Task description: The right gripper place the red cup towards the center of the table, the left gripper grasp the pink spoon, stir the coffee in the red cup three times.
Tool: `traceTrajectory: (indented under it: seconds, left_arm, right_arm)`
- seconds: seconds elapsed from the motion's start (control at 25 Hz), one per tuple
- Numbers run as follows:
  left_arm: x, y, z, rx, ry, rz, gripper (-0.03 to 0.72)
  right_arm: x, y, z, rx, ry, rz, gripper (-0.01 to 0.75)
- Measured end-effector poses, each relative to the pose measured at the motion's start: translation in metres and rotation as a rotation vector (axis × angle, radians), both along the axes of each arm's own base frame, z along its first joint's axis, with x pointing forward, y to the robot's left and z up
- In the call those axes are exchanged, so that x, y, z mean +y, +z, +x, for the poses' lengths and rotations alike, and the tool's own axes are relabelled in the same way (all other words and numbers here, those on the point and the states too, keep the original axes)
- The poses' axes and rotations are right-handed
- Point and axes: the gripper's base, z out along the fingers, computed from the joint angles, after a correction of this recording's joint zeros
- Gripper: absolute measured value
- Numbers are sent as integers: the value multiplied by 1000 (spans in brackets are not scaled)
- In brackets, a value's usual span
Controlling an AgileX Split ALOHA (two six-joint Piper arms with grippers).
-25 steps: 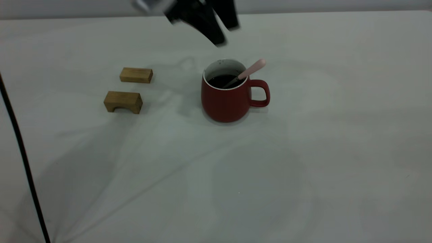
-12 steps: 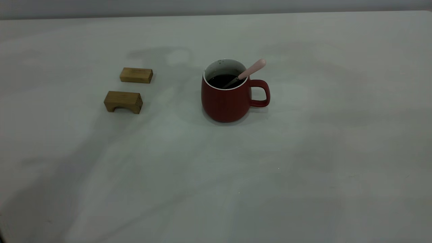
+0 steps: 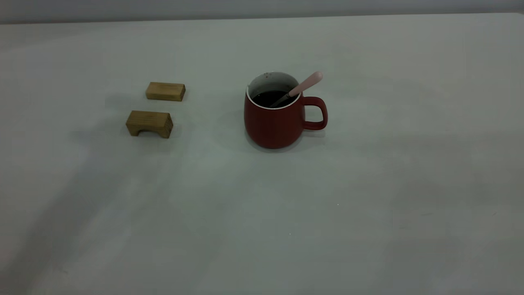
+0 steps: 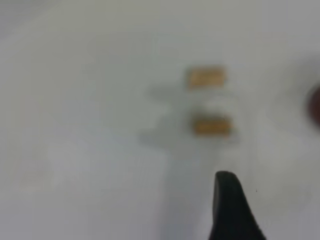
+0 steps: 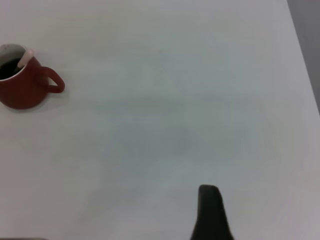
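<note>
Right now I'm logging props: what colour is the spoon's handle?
Pale pink; the pink spoon shows best in the exterior view.

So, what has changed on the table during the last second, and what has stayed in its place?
A black gripper that hung above the far side of the rounded dark-red mug one second ago has left the exterior view; no arm shows there now. Nothing was grasped or released. The mug, the pink-handled spoon leaning in its dark coffee, and the two tan wooden blocks stayed on the pale table.
</note>
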Motion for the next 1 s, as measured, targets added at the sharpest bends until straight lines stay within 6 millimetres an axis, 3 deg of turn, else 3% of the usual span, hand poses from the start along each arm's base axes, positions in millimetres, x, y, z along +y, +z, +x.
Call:
traceTrajectory:
  seconds: [0.16,0.32,0.56,0.68,1.0]
  left_arm:
    - [26,-10,-49,36,2,76,492]
    - [46,-23,-85,68,5,123,492]
    - [86,-46,-138,142,121,38,492]
    - [103,-60,-175,155,150,-31,492]
    - [113,-95,-252,41,77,-143,492]
  right_arm:
    - [0,0,0,0,0,0,591]
    - [0,0,0,0,0,0,591]
    - [0,0,0,0,0,0,591]
    - [0,0,0,0,0,0,591]
    - [0,0,0,0,0,0,591]
